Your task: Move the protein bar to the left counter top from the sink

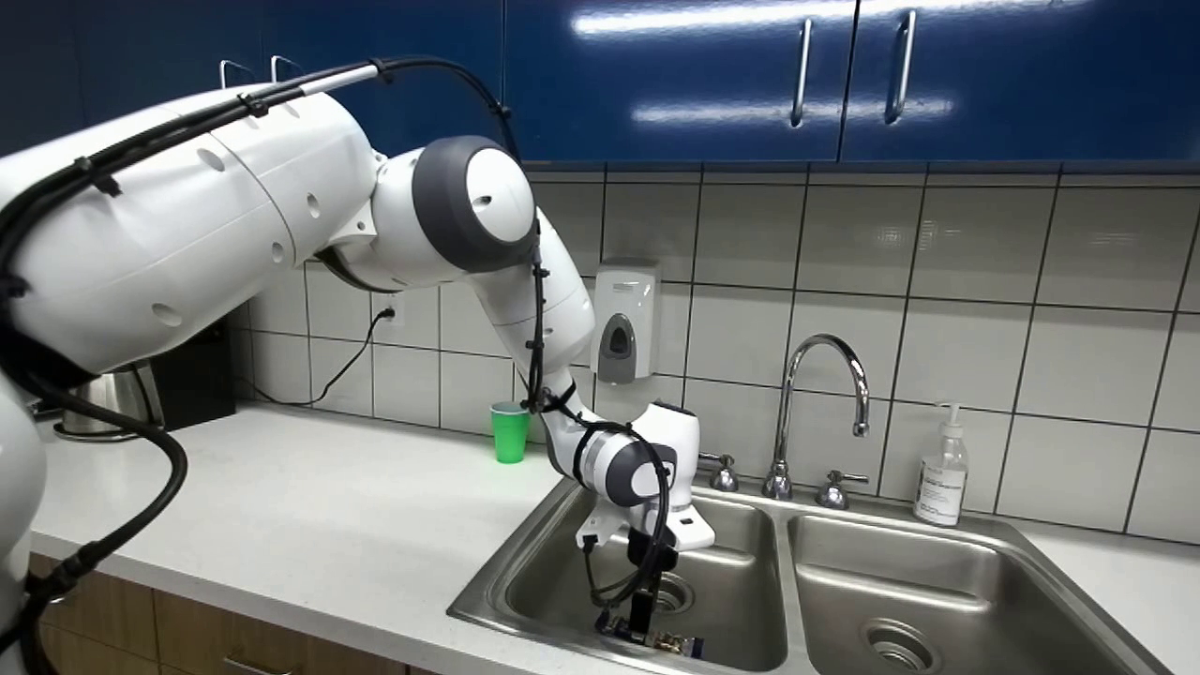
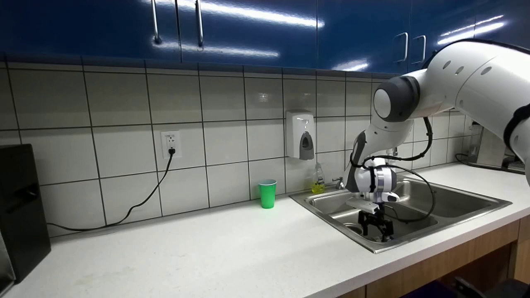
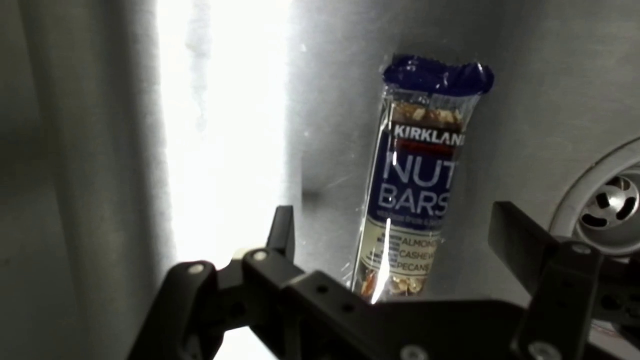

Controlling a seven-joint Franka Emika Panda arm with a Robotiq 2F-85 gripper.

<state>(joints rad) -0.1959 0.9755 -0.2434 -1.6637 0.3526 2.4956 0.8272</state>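
In an exterior view, offering broad room on the left counter top (image 1: 309,506), presumably for setting down; showing a green cup (image 1: 510,433) well back, likely out of the way; on the floor of the sink (image 1: 495,577), in the wrist view, framing the protein bar (image 3: 410,185) with the parted jaws of the gripper (image 3: 393,215), grasping nothing, seemingly for pinching its narrow width; leaving some room toward the drain (image 3: 607,205), meeting the divider (image 1: 792,591) farther right

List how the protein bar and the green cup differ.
The protein bar lies in the sink; the green cup stands upright on the left counter top. The bar is slim and rectangular; the cup is round and tapers downward. The bar carries printed words; the cup looks plain. Neither is held by the gripper.
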